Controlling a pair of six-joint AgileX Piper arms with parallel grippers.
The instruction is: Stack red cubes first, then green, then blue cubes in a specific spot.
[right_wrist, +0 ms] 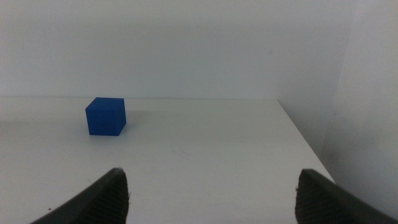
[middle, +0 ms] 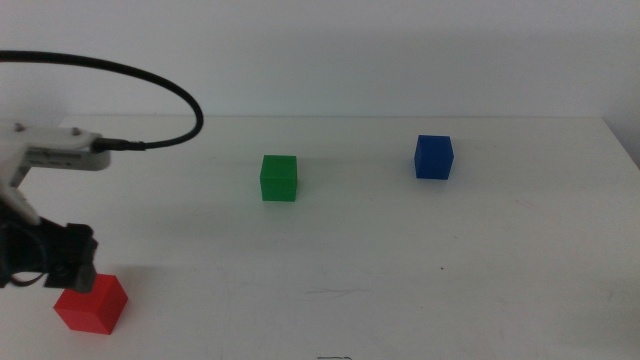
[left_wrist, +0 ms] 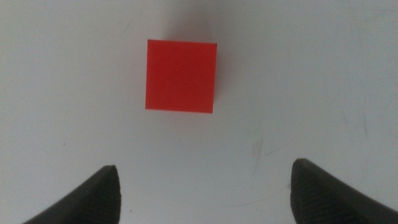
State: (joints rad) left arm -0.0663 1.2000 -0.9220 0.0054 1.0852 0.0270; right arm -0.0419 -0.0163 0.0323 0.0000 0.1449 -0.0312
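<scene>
The red cube (middle: 91, 304) sits on the white table at the front left; it fills the middle of the left wrist view (left_wrist: 181, 75). My left gripper (middle: 55, 262) hangs just above and to the left of it, jaws open and wide apart (left_wrist: 205, 186), holding nothing. The green cube (middle: 279, 178) stands in the middle of the table. The blue cube (middle: 434, 157) stands at the back right and shows in the right wrist view (right_wrist: 106, 116). My right gripper (right_wrist: 211, 193) is open and empty, out of the middle view, well short of the blue cube.
A black cable (middle: 150, 85) arcs over the left arm. The table's right edge (middle: 625, 150) runs well to the right of the blue cube, with a wall behind (right_wrist: 186, 43).
</scene>
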